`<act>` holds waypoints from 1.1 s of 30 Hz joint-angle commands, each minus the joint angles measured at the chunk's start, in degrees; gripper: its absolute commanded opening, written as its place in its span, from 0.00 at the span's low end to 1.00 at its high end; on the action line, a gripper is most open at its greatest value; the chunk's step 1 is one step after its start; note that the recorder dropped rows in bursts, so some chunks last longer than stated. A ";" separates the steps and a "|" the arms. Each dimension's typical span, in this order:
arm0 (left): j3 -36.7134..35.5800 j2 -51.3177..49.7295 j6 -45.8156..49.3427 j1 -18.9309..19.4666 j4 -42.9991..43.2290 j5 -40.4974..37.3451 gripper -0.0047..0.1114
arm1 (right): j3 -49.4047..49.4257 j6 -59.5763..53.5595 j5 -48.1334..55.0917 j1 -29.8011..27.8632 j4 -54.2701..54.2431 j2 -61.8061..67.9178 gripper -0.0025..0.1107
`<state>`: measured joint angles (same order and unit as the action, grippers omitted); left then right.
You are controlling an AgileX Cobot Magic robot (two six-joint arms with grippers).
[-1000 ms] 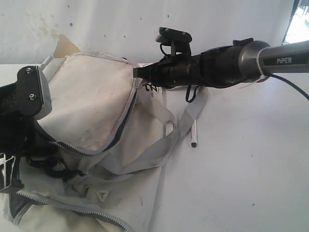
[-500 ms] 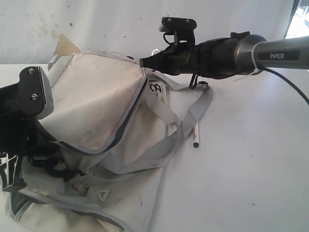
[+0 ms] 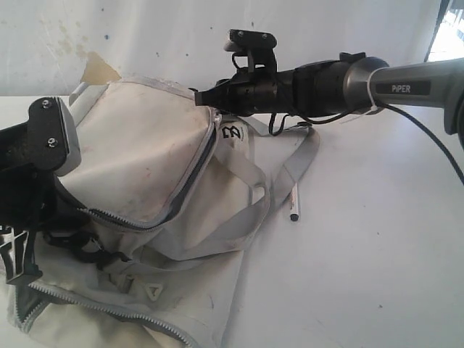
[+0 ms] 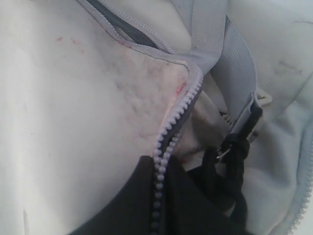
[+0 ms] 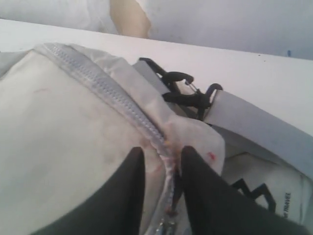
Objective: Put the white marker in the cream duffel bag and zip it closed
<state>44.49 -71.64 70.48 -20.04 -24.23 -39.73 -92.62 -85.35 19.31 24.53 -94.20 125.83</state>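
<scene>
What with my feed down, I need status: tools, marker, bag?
Left tool shut against cream duffel bag. Right tool open astride zipper. White marker on table beside strap, unbagged.

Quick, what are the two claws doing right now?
Left gripper: closed on an edge of the cream duffel bag.
Right gripper: open, jaws either side of the zipper.

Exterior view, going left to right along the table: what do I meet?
From the left: left arm → cream duffel bag → white marker → bare table. The right arm reaches across above the bag and marker, so it is left out.
</scene>
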 commanded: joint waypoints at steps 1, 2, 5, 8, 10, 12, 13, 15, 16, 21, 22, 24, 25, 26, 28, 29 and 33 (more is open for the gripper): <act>0.25 0.05 -0.49 -0.10 -1.32 1.19 0.04 | -0.12 5.86 1.98 -0.59 2.41 -0.46 0.42; 0.25 0.05 -0.49 -0.10 -1.32 1.19 0.04 | -0.12 8.42 1.98 -0.59 4.88 -0.58 0.45; 0.25 0.05 -0.49 -0.10 -1.56 0.98 0.04 | -0.12 17.12 2.36 -0.59 14.23 -1.07 0.46; 0.25 0.05 -0.49 -0.10 -1.71 0.73 0.14 | -0.12 28.34 3.96 -0.59 24.08 -1.75 0.46; 0.25 0.05 -0.49 -0.10 -1.85 0.47 0.23 | -0.12 34.52 5.73 -0.59 30.06 -2.30 0.46; 0.25 0.05 -2.22 -0.10 -1.85 0.34 0.33 | -0.12 40.88 7.87 -0.59 36.75 -2.96 0.46; 0.25 0.05 -3.21 -0.10 -1.85 0.34 0.37 | -0.12 43.49 9.08 -0.59 39.94 -3.40 0.46; 0.25 0.05 -5.36 -0.10 -1.85 0.46 0.45 | -0.12 51.18 12.14 -0.59 48.12 -4.44 0.46; 0.25 0.05 -6.37 -0.10 -1.85 0.46 0.47 | -0.12 54.13 13.54 -0.59 52.00 -4.78 0.46; 0.25 0.05 -11.37 -0.10 -3.41 0.53 0.54 | -0.12 62.86 24.72 -0.59 66.82 -8.57 0.38; 0.25 0.05 -11.71 -0.10 -4.32 0.53 0.54 | -0.12 64.28 26.83 -0.59 68.58 -9.19 0.35; 0.25 0.05 -11.90 -0.10 -6.49 0.53 0.54 | -0.12 68.08 30.74 -0.59 71.85 -10.15 0.29; 0.25 0.05 -11.90 -0.10 -7.39 0.53 0.54 | 0.05 70.16 32.02 -0.59 73.97 -10.57 0.26; 0.25 0.05 -11.90 -0.10 -7.67 0.42 0.54 | 0.16 71.67 33.09 -0.59 75.80 -11.00 0.24; 0.25 0.05 -11.80 -0.10 -7.67 0.42 0.54 | 0.14 74.94 35.45 -0.59 79.60 -11.58 0.20; 0.25 0.05 -11.80 -0.10 -7.67 0.52 0.54 | 0.51 76.51 37.12 -0.59 81.39 -12.08 0.19; 0.25 0.05 -11.66 -0.10 -7.67 0.72 0.54 | 6.91 76.51 36.01 -0.69 82.32 -14.96 0.19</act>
<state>44.49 -71.64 59.09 -20.04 -30.92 -39.48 -88.37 -9.27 55.50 24.27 -12.94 112.42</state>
